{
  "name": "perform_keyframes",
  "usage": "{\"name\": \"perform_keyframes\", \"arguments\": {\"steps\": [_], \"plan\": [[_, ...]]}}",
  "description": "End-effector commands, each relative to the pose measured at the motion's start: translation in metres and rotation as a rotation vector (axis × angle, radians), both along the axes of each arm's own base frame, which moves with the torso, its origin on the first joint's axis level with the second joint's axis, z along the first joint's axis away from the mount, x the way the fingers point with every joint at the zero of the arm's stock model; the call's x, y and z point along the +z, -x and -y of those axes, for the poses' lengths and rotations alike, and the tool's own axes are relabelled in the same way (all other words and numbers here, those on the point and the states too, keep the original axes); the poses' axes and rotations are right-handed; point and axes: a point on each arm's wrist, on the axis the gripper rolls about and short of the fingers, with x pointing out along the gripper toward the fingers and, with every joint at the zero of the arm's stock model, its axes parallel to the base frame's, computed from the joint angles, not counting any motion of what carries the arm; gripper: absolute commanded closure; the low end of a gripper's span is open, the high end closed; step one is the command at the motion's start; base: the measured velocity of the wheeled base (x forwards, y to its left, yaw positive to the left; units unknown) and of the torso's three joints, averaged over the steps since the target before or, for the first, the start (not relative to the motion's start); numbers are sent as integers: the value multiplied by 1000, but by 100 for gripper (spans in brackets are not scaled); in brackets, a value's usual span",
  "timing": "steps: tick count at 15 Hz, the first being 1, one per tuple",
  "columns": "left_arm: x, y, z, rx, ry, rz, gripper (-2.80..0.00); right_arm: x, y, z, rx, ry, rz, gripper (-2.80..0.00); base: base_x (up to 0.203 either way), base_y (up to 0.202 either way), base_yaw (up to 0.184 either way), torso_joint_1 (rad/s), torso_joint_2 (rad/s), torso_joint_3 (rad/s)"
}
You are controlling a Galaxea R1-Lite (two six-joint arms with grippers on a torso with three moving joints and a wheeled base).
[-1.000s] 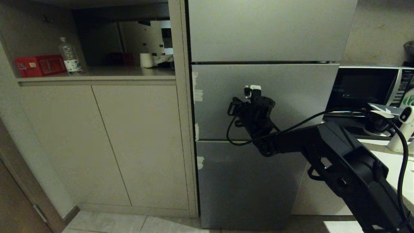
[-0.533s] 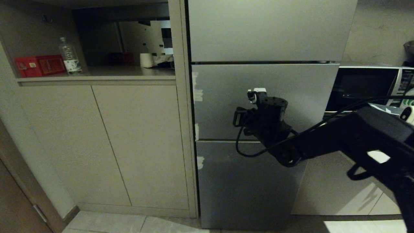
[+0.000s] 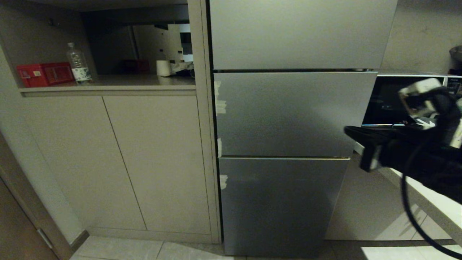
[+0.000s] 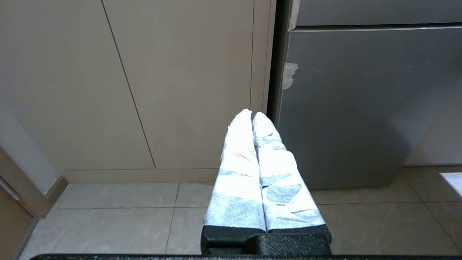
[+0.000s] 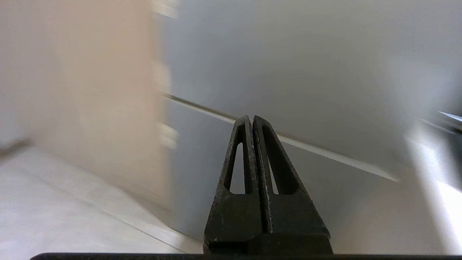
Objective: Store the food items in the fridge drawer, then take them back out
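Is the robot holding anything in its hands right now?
No. The left hand and the right hand are both shut on nothing.

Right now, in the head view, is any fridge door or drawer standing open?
No. All three grey fronts of the fridge sit flush and closed, with only thin seams between them.

Right arm (image 3: 415, 162) sits at the head view's right edge, mid-height, forearm reaching leftward. Right gripper (image 5: 251, 121): black fingers pressed together, nothing between. Left gripper (image 4: 251, 115): white-wrapped fingers together, empty, at lower centre of its wrist view.
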Motion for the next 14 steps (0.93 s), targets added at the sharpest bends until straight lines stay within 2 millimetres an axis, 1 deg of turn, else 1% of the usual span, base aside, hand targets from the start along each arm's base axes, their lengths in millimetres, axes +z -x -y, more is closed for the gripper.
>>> {"name": "perform_keyframes", "arguments": {"steps": [1,2,3,5,6,7,8,9,10,12,14], "plan": [[0,0,0,1,1,3,0,8,72,54,-201,0,66,0,0,0,0,0,0,0],[0,0,0,1,1,3,0,-4,91,65,-291,20,42,0,0,0,0,0,0,0],[0,0,0,1,1,3,0,-21,110,72,-345,36,18,0,0,0,0,0,0,0],[0,0,0,1,1,2,0,-65,147,81,-393,86,-35,0,0,0,0,0,0,0],[0,0,0,1,1,2,0,-86,161,83,-379,106,-60,0,0,0,0,0,0,0],[0,0,0,1,1,1,0,-109,174,84,-326,121,-89,0,0,0,0,0,0,0],[0,0,0,0,-1,1,0,-127,184,83,-239,119,-117,0,0,0,0,0,0,0],[0,0,0,0,-1,2,0,-143,192,83,-181,110,-184,0,0,0,0,0,0,0],[0,0,0,0,-1,2,0,-155,197,82,-195,100,-254,0,0,0,0,0,0,0],[0,0,0,0,-1,1,0,-159,201,81,-272,79,-223,0,0,0,0,0,0,0],[0,0,0,0,-1,1,0,-159,202,81,-280,39,-168,0,0,0,0,0,0,0]]}}
